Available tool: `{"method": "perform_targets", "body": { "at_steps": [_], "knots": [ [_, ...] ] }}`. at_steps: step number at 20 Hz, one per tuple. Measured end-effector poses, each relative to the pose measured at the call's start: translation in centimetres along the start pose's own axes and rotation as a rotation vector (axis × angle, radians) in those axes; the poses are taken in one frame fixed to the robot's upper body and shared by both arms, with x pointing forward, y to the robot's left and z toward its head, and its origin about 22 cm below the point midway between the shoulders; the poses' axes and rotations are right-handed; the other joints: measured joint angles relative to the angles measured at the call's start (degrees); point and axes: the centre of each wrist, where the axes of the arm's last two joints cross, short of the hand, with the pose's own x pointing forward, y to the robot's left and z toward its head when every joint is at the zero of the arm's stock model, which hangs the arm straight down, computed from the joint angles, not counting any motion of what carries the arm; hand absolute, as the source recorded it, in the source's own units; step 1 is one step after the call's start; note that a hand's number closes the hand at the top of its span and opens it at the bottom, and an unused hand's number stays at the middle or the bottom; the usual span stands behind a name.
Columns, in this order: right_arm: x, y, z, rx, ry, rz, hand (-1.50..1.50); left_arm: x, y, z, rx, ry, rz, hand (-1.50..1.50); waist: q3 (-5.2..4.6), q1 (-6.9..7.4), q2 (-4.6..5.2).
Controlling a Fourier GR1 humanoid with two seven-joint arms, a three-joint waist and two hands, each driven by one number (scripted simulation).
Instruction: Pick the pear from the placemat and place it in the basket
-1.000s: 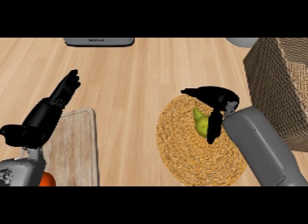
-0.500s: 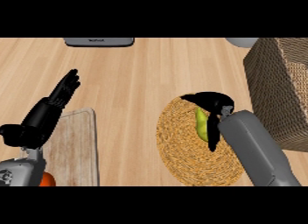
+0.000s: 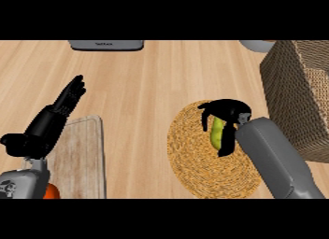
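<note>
A green pear (image 3: 216,131) lies on the round woven placemat (image 3: 195,158) right of centre. My right hand (image 3: 227,112) sits over the pear with its fingers and thumb curled round it, hiding most of the fruit. The pear still looks to be resting on the mat. The wicker basket (image 3: 302,93) stands at the right edge, just beyond the mat. My left hand (image 3: 57,114) rests open at the left, fingers straight and pointing away, holding nothing.
A wooden cutting board (image 3: 81,158) lies under the left forearm, with an orange object (image 3: 51,191) at its lower edge. A grey appliance (image 3: 106,45) sits at the far edge, and a pale bowl rim (image 3: 258,45) shows at the top right.
My right hand has lowered onto the pear and its fingers have curled closer round it. The left hand has stayed still.
</note>
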Motion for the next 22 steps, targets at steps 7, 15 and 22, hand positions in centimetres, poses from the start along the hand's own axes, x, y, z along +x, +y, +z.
{"method": "perform_targets", "body": {
  "at_steps": [7,15,22],
  "knots": [
    [0.8,0.9,0.1,-0.030,-0.037,0.121,1.50,0.4,-0.5,-0.2,0.002,-0.005,-0.007,0.00,-0.11,-0.20,-0.11],
    [0.3,5.9,3.7,-0.307,-0.044,0.135,1.50,-0.4,0.9,0.7,0.046,0.035,-0.011,0.00,0.11,-3.33,-0.83],
    [0.5,12.8,10.2,-0.527,-0.064,-0.025,1.50,-0.8,1.2,1.6,0.067,0.041,-0.014,0.00,0.24,-4.68,-0.55]
  ]
}}
